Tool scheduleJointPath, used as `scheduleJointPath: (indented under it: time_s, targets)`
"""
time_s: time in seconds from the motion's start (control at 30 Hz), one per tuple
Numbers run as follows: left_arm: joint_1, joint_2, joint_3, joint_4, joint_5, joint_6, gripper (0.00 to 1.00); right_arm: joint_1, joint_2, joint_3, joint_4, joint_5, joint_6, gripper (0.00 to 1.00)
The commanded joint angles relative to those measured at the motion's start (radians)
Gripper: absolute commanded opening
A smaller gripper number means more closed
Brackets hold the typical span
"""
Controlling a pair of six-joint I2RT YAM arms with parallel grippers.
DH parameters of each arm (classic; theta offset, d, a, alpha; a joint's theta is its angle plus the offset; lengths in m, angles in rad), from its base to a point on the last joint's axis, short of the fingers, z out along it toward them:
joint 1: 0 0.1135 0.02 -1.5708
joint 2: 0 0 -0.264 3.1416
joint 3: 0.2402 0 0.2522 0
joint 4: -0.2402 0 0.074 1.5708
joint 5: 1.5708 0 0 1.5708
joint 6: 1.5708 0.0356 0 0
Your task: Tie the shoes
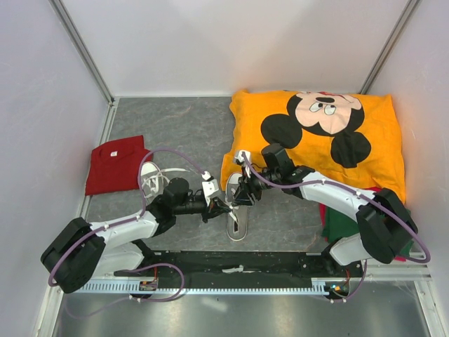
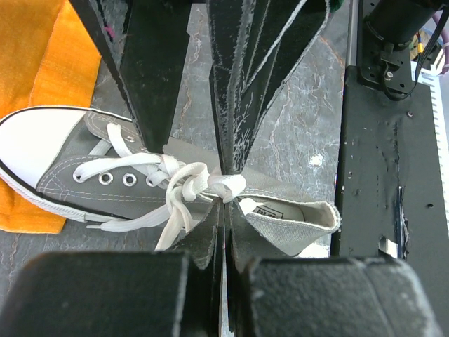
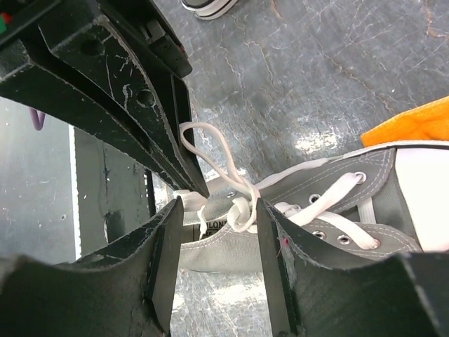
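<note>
Left wrist: left fingers (image 2: pixel 202 233) pinched on lace (image 2: pixel 229 186) atop shoe (image 2: pixel 74 170); right fingers (image 3: pixel 166 247) apart, straddling knot (image 3: pixel 242 210).

Canvas shoe (image 2: pixel 70 184), woven laces (image 2: pixel 184 181), smooth rubber toe cap (image 2: pixel 35 144); slightly glossy table (image 2: pixel 295 119)

Top external – high behind the arm bases, facing down and forward, far enough to take in the whole table (image 1: pixel 182 126). Left wrist looks down, very close, across the grey shoe (image 2: pixel 77 175); right wrist – equally close, from the opposite side. All three share that shoe.
</note>
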Motion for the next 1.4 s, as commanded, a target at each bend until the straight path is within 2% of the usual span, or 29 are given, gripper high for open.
scheduleJointPath:
  time_s: [0.0,0.33,0.43,0.47,0.57,0.7,0.8,0.97,1.2,1.37]
  targets:
    - [0.003,0.007,0.028,0.011,0.02,0.043,0.03,0.008,0.008,0.053,-0.003,-0.043,-0.028,0.54]
    - [0.003,0.007,0.025,0.011,0.006,0.045,0.03,0.04,0.029,0.075,-0.033,-0.051,-0.047,0.55]
    - [0.003,0.009,0.027,0.011,0.013,0.045,0.03,0.046,0.038,0.076,-0.036,-0.034,-0.054,0.4]
    - [0.003,0.006,0.027,0.008,0.013,0.045,0.03,0.046,0.04,0.078,-0.036,-0.031,-0.056,0.26]
    - [0.003,-0.005,0.024,-0.011,0.009,0.049,0.08,0.044,0.039,0.081,-0.033,-0.023,-0.047,0.0]
    - [0.016,-0.061,-0.01,-0.02,0.001,0.04,0.32,0.041,0.02,0.053,-0.005,-0.011,-0.028,0.0]
    - [0.031,-0.127,-0.053,0.014,0.003,0.031,0.39,0.035,-0.004,0.017,0.058,-0.002,0.012,0.0]
    - [0.037,-0.149,-0.056,0.04,-0.003,-0.018,0.42,0.035,-0.014,-0.003,0.092,-0.014,0.05,0.0]
    - [0.051,-0.045,-0.009,0.124,-0.01,-0.158,0.45,0.034,-0.018,-0.019,0.129,-0.023,0.061,0.0]
    - [0.062,-0.016,-0.004,0.15,-0.016,-0.178,0.44,0.034,-0.027,-0.025,0.129,-0.023,0.059,0.0]
